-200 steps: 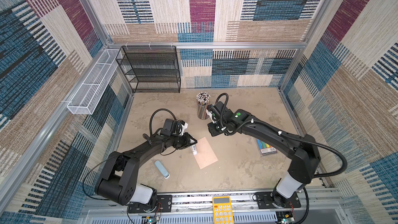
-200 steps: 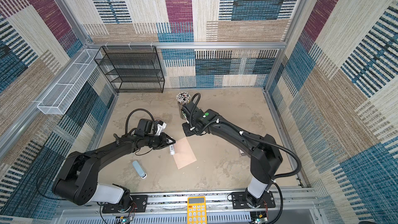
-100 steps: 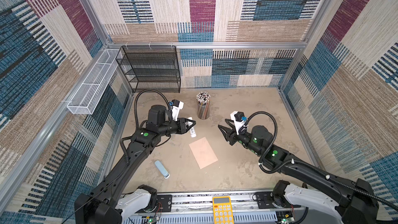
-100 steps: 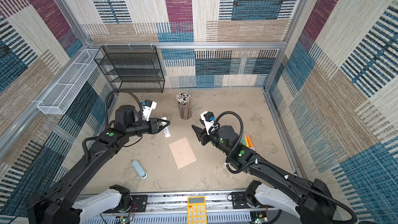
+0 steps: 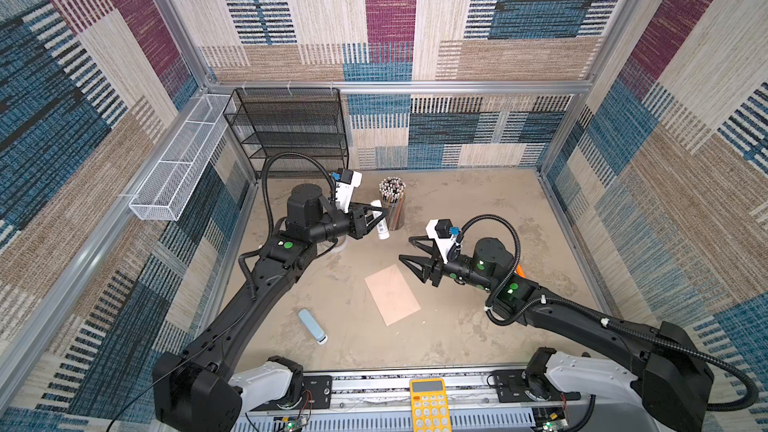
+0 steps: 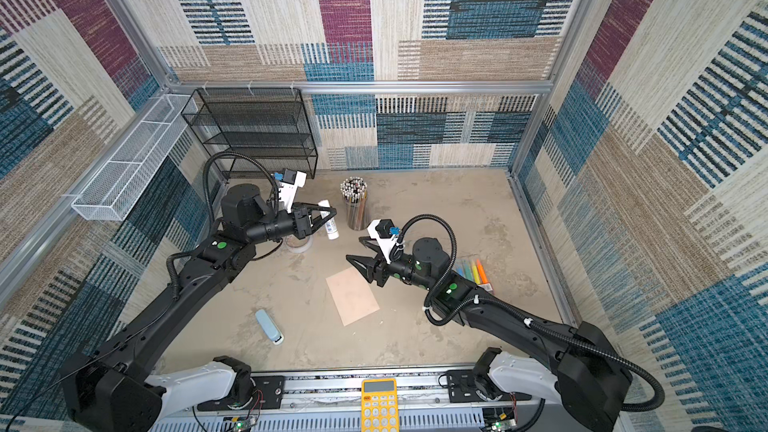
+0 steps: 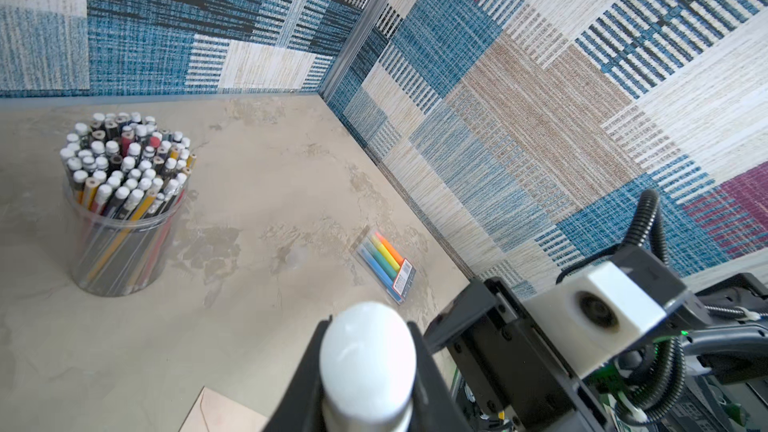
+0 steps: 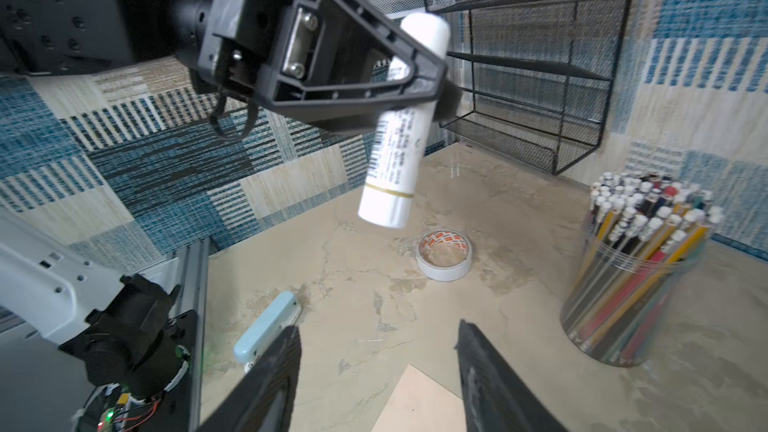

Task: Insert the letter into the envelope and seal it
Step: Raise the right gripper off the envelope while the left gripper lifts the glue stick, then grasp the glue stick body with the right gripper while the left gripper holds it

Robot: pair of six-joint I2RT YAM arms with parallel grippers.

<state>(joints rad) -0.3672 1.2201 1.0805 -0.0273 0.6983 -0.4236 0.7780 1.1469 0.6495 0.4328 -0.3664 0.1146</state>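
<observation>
Your left pincer [image 5: 379,218] grips a white cylindrical glue stick [image 5: 382,229] away from the peach paper envelope [image 5: 392,295]; your right pincer [image 5: 406,248], open and empty, hovers beside it. Sealing step: probably uncap next.

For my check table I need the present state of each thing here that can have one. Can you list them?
envelope, flat on the table, no flap raised
glue stick, off the table, tilted, in the left gripper
left gripper, shut on the glue stick
right gripper, open and empty
pencil cup, upright, full
tape roll, lying flat
marker pack, lying flat
letter, not in view
</observation>
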